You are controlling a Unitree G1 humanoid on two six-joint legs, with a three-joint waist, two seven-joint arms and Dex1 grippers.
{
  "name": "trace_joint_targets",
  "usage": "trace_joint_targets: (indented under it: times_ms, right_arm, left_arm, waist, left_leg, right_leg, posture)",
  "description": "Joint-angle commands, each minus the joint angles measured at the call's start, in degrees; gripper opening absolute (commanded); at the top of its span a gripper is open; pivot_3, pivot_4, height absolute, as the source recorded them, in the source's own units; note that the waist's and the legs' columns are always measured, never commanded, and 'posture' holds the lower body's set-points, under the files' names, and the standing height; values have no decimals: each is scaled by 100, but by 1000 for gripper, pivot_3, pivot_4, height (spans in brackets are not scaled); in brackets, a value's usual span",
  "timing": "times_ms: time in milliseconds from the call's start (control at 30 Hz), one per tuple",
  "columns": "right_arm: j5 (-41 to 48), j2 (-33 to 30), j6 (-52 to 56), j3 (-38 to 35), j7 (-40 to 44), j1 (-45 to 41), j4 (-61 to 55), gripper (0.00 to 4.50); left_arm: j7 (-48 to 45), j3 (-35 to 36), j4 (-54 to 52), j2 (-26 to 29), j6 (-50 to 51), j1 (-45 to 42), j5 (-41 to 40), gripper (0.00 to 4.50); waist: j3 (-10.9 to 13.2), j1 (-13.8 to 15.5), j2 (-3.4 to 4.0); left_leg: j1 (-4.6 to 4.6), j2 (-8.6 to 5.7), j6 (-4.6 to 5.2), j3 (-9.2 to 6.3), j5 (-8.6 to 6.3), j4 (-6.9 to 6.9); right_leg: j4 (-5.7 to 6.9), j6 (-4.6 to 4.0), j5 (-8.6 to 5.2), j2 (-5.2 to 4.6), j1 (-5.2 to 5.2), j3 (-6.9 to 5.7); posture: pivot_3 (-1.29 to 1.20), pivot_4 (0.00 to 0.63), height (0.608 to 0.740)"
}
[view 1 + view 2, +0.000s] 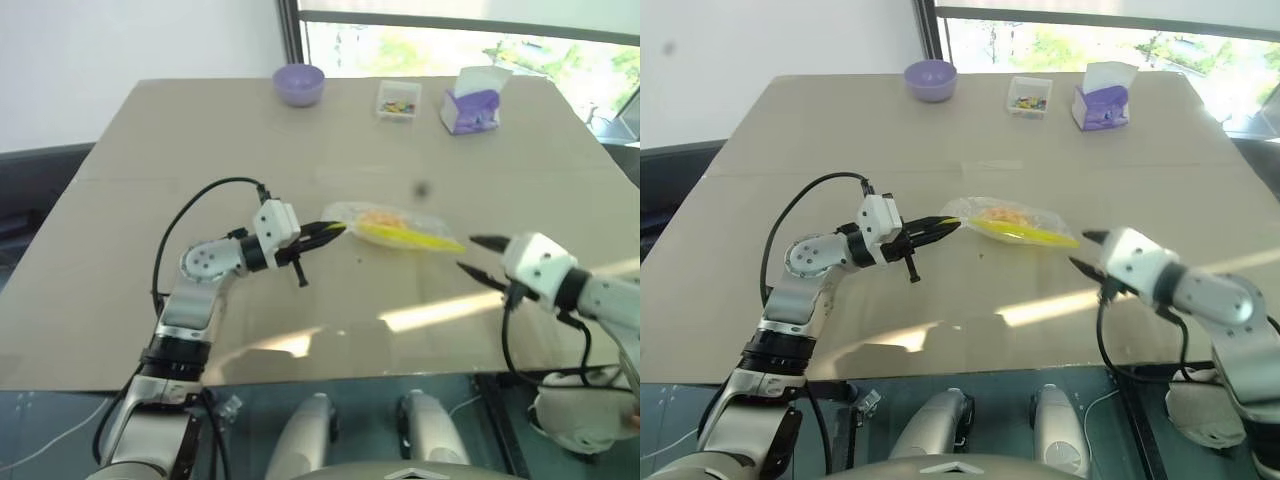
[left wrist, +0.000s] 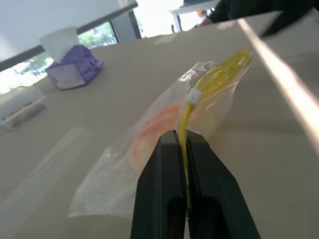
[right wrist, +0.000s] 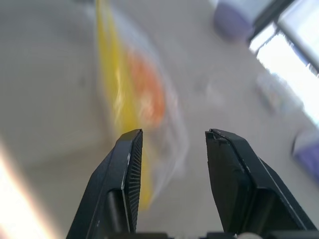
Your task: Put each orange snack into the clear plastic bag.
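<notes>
The clear plastic bag (image 1: pixel 395 228) stretches sideways over the middle of the table, its yellow seal strip (image 2: pixel 214 82) along one edge. An orange snack (image 1: pixel 380 217) shows through the film inside it, seen as an orange blur (image 3: pixel 147 92) in the right wrist view. My left gripper (image 1: pixel 335 232) is shut on the bag's left end, pinching the yellow strip between its fingers (image 2: pixel 164 169). My right gripper (image 1: pixel 467 253) stands open just off the bag's right end, apart from it, with nothing between its fingers (image 3: pixel 127 164).
Along the far edge of the tan table (image 1: pixel 150 180) stand a purple bowl (image 1: pixel 299 83), a small clear box of coloured bits (image 1: pixel 398 100) and a purple-and-white tissue packet (image 1: pixel 472 105). The table's front edge (image 1: pixel 330 378) runs close below both arms.
</notes>
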Motion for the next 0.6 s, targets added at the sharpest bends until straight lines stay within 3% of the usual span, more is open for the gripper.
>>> trace_joint_targets:
  times_ms: [33,233,600]
  right_arm:
    - [-350,438,64,925,-145,-773,114,2127]
    - [-723,1025,-62,1697,-165,-1564,780,2127]
    - [-818,1335,0,2022,-22,-1739,937,2127]
  left_arm:
    - [-30,-40,-241,78,-92,-56,91,0]
    - [60,-87,-234,24,-73,-109,161,0]
    - [212,-100,-388,29,79,-168,189,0]
  waist:
    - [-2,2,-6]
    - [-2,73,-7]
    - [-1,117,-6]
  left_leg:
    - [1,9,-1,-4,0,0]
    - [-15,-3,-4,-11,2,2]
    - [-19,-6,-5,-14,2,-10]
  right_leg:
    - [-2,-6,4,10,1,-6]
    - [-8,-9,6,0,-4,-11]
    - [-17,-9,6,-1,-11,-14]
  posture:
    - [0,150,740]
    - [0,150,740]
    - [0,150,740]
